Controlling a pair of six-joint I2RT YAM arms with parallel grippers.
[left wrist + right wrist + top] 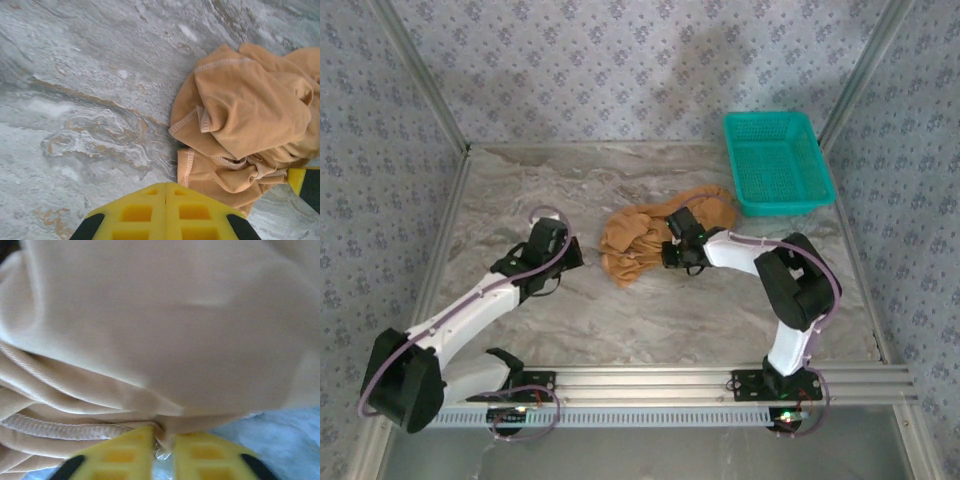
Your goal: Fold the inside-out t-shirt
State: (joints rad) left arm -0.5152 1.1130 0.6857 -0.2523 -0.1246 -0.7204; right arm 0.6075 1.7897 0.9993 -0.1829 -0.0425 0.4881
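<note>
A robot test cell in a lab: a grey marble-patterned tabletop lies under the white-and-black left arm and right arm, a ribbed aluminium rail carries their bases, and blue-grey flower-patterned backdrop panels in bare metal struts close in behind and beside them.

Your tan t-shirt bunched mid-frame, right gripper on its right side, left gripper just left, teal basket upper right.

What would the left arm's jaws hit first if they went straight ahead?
Probably the crumpled t-shirt, lying slightly rightward; depth is unclear, so perhaps the bare table first.
</note>
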